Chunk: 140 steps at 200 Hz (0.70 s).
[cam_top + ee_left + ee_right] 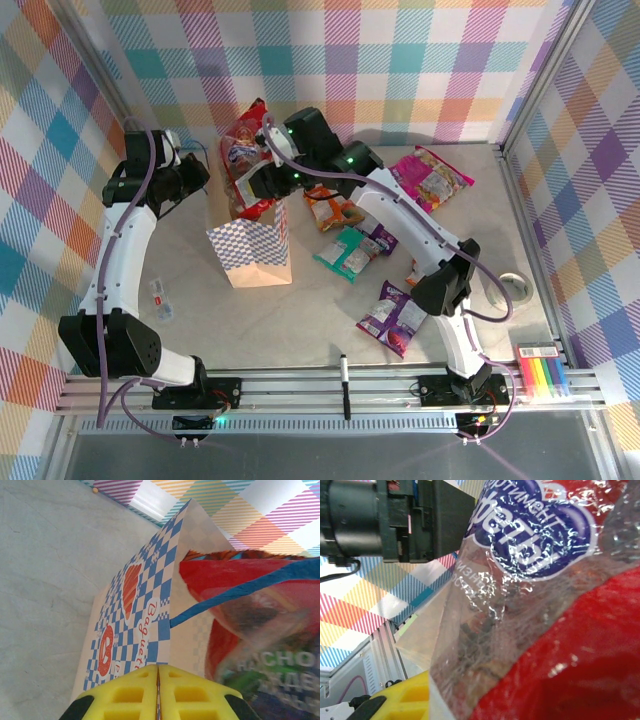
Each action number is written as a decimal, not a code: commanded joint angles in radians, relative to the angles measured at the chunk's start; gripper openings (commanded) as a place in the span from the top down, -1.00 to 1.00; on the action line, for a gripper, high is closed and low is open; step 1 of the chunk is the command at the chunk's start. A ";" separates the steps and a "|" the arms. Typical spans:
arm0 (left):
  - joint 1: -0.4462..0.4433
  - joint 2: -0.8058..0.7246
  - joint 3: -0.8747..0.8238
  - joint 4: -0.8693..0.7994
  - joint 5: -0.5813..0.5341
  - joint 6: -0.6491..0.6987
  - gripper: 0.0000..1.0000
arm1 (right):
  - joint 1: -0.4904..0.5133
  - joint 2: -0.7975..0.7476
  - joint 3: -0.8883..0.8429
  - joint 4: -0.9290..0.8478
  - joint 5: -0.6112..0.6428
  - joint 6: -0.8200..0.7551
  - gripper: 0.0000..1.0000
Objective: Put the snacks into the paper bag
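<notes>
My right claw point(263, 183) is pinching the big red packet point(243, 147) at the mouth of the paper bag point(250, 255), and my left claw point(158, 685) is pressed together beside it. I'd worry the wide packet snags the rim and tips the bag.

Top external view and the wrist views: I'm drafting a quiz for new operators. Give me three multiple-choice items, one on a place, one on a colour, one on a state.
1. Where does the black marker pen lie? A against the back wall; B beside the pink packet; C at the table's near edge.
2. The paper bag's checked side is: A green-and-white; B blue-and-white; C black-and-yellow.
3. The left tool's jaws are: A shut; B wide open; C around the marker.
Answers: C, it lies at the near edge; B, blue checks show on its side; A, the yellow pads meet on the bag's edge.
</notes>
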State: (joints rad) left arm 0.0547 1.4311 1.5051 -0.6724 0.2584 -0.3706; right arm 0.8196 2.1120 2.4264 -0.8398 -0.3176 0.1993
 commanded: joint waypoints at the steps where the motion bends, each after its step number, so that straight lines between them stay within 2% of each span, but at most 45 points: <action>1: 0.017 -0.021 -0.014 0.028 0.030 -0.013 0.81 | 0.010 -0.011 0.080 0.099 -0.026 0.000 0.52; 140: 0.019 -0.008 -0.028 0.043 0.047 -0.021 0.83 | 0.013 0.024 0.121 0.070 -0.075 0.043 0.24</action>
State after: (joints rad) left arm 0.0547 1.4311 1.4925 -0.6502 0.2802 -0.3790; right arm 0.8253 2.1807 2.4889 -0.8547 -0.3355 0.2390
